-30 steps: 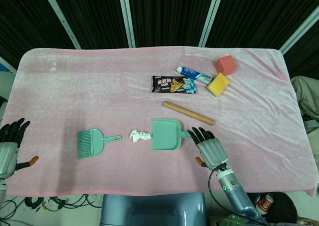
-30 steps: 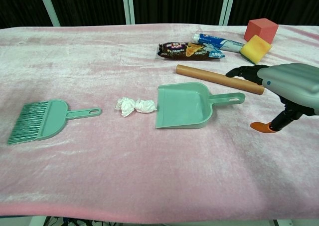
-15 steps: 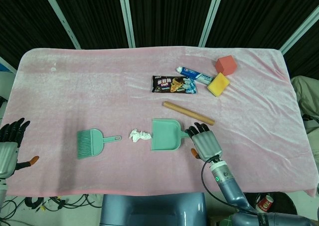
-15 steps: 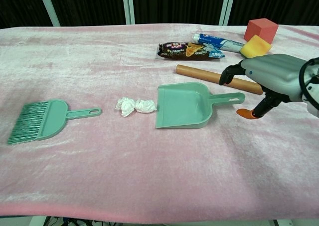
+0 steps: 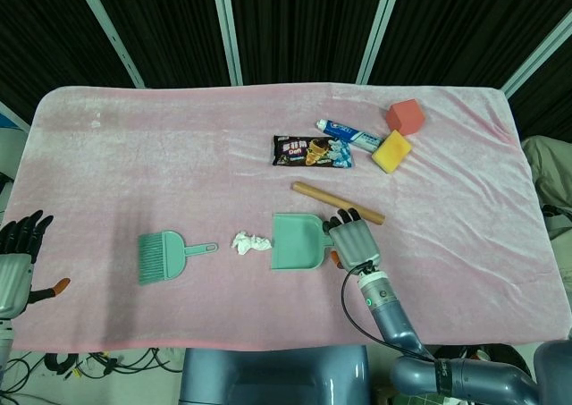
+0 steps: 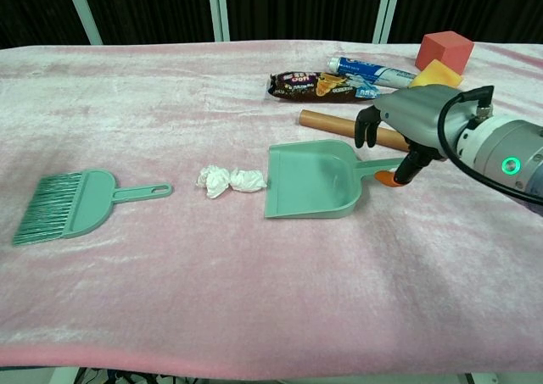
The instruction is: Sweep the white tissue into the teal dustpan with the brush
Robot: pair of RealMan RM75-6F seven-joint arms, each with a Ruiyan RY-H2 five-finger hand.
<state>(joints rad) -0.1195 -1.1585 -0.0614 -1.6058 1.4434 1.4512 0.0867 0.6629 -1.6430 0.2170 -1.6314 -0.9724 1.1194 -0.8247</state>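
The teal dustpan (image 5: 296, 241) (image 6: 310, 179) lies flat near the table's middle, mouth facing left. A crumpled white tissue (image 5: 251, 242) (image 6: 229, 180) sits just left of that mouth. Further left lies the teal brush (image 5: 164, 255) (image 6: 71, 203), handle pointing right, with nothing touching it. My right hand (image 5: 351, 240) (image 6: 409, 119) hovers over the dustpan's handle (image 6: 383, 165), fingers curved down on its far side and the orange thumb tip at its near side, not closed on it. My left hand (image 5: 18, 260) stays at the table's left edge, fingers spread and empty.
A wooden rod (image 5: 338, 202) (image 6: 339, 122) lies just behind the dustpan handle, close to my right fingers. Further back are a snack packet (image 5: 312, 150), a toothpaste tube (image 5: 350, 136), a yellow sponge (image 5: 391, 150) and a red cube (image 5: 404, 116).
My right hand has moved left and forward from beside the dustpan handle to over it, fingers curling down. Dustpan, tissue, brush and left hand have not moved.
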